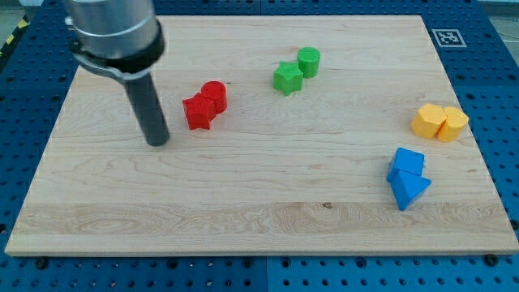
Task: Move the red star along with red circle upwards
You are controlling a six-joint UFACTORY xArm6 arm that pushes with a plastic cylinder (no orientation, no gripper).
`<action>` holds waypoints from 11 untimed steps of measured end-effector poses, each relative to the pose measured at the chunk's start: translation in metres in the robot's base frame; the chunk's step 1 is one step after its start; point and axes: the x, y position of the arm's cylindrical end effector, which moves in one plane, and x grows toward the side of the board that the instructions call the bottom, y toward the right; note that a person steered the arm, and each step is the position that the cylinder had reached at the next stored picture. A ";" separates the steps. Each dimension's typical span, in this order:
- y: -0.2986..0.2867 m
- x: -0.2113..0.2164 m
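The red star [196,111] lies on the wooden board [259,203], left of centre. The red circle [214,95] touches it on its upper right. My tip [157,142] rests on the board to the left of and slightly below the red star, a short gap away, touching neither red block. The rod rises from it toward the view's top left.
A green star [287,78] and green circle [309,61] sit together at top centre. Two yellow blocks [439,122] sit at the right edge. Two blue blocks [407,178] lie at lower right. A marker tag [446,37] is at the top right corner.
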 end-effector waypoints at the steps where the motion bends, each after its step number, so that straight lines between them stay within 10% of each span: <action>1: -0.021 -0.034; 11: 0.104 0.006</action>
